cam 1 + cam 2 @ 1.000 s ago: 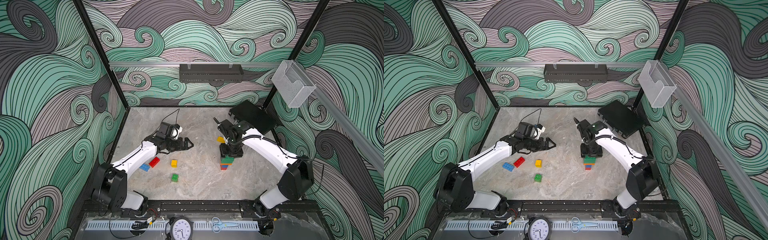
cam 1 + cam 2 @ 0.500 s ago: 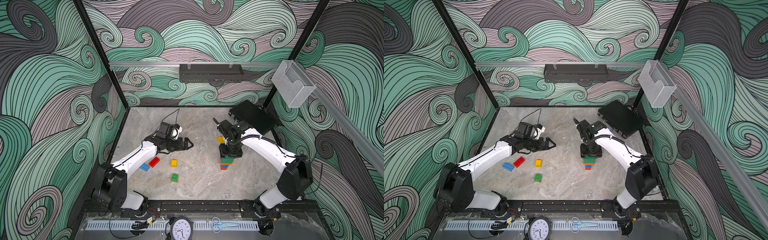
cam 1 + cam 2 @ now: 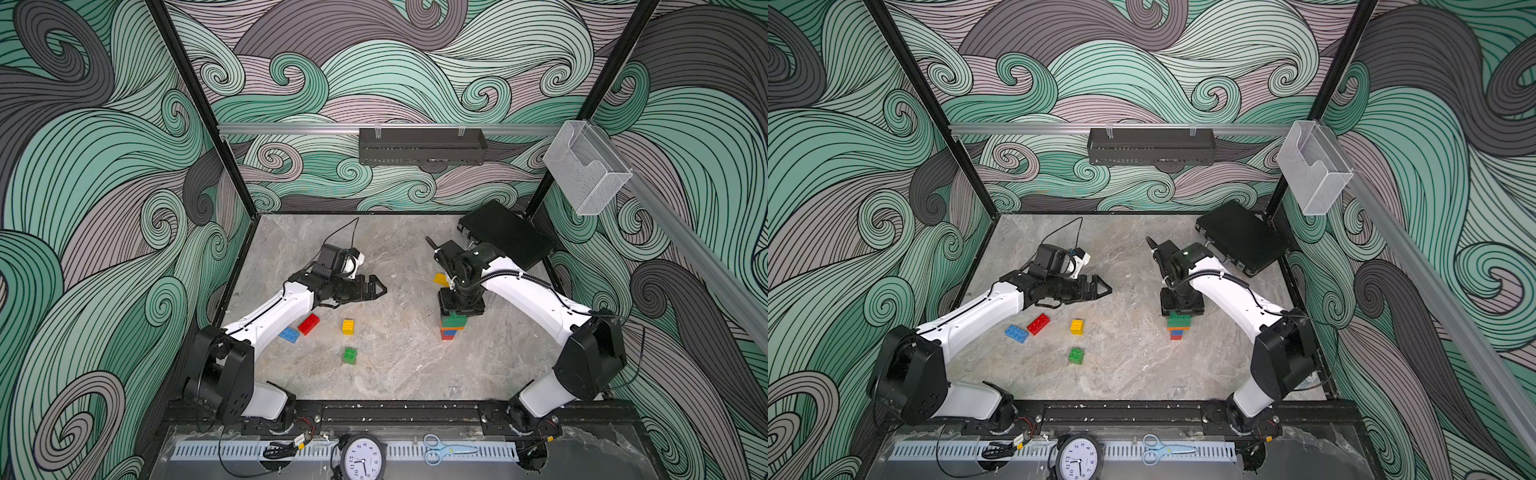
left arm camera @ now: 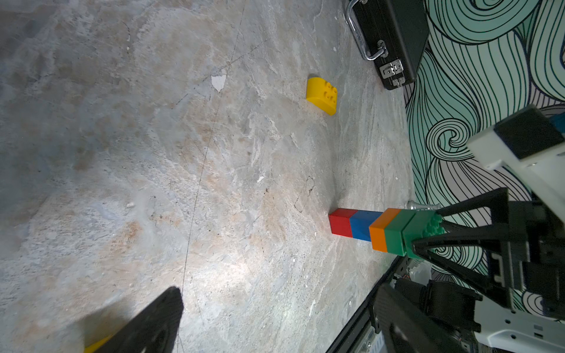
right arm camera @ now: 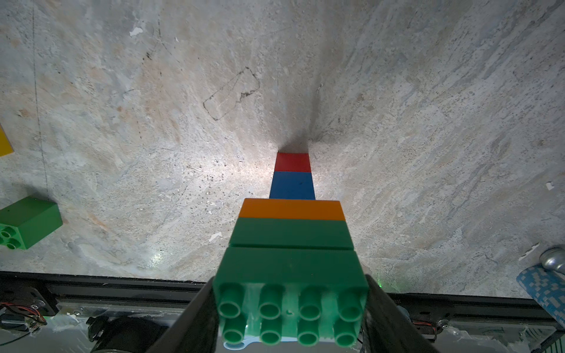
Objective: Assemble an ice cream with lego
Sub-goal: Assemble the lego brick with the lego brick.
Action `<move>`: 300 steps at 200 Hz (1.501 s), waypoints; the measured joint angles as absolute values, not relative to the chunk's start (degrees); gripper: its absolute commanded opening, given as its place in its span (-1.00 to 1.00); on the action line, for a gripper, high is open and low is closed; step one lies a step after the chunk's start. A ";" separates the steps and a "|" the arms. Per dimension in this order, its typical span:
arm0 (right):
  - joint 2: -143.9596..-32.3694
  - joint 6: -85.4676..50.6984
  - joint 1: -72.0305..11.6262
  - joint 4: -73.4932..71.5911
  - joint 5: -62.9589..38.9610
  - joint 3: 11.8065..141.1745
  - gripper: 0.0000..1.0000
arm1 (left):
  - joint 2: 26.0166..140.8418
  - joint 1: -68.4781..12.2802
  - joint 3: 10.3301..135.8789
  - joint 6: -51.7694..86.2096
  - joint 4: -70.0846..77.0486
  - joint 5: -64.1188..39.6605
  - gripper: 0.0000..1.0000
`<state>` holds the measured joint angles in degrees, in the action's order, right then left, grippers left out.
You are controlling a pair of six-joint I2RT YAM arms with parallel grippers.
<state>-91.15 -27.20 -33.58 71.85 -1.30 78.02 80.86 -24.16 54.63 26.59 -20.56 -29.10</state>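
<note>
— Right of centre on the worktop (image 3: 399, 374), the lego tower (image 3: 451, 329) stands; anything changed?
— Nothing: fingers (image 5: 192, 324) of the right gripper (image 3: 456, 314) stay pinching its top green brick (image 5: 290, 269); left gripper (image 3: 376, 287) spread, empty. Still seating it, I judge.

Your stack (image 5: 292, 232) is banded from the table up: red, blue, orange, then two layers of deep green, studs included. The loose pieces are a blue brick (image 3: 289, 334), a red brick (image 3: 308, 324), a yellow brick (image 3: 348, 326) and a brighter green brick (image 3: 350, 355). The round-topped brick (image 4: 321, 96) is yellow too. Your tabletop (image 3: 399, 374) is marbled grey with beige veining. The walls (image 3: 104, 166) carry swirling waves of teal, mint, mauve and charcoal, lined in black. The case (image 3: 507, 235) is black. Your left arm (image 3: 278, 311) and right arm (image 3: 536, 297) are white with black joints. The scissors (image 3: 449, 449) are pale blue.
</note>
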 measured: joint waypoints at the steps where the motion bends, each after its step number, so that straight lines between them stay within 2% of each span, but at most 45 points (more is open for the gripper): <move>1: -91.15 -27.18 -33.61 71.81 -1.28 78.02 0.12 | 80.86 -24.16 54.63 26.61 -20.56 -29.10 0.97; 147: -88.86 -28.77 -34.81 67.22 0.36 73.17 -0.06 | 80.77 -24.16 54.63 26.59 -20.58 -28.75 0.97; 242: -87.81 -34.83 -34.87 66.17 0.49 72.34 -0.04 | 80.14 -24.16 54.63 26.61 -20.62 -28.51 0.97; 300: -87.42 -36.64 -35.14 66.11 1.08 72.36 0.07 | 79.37 -24.16 54.63 26.59 -20.86 -27.83 0.97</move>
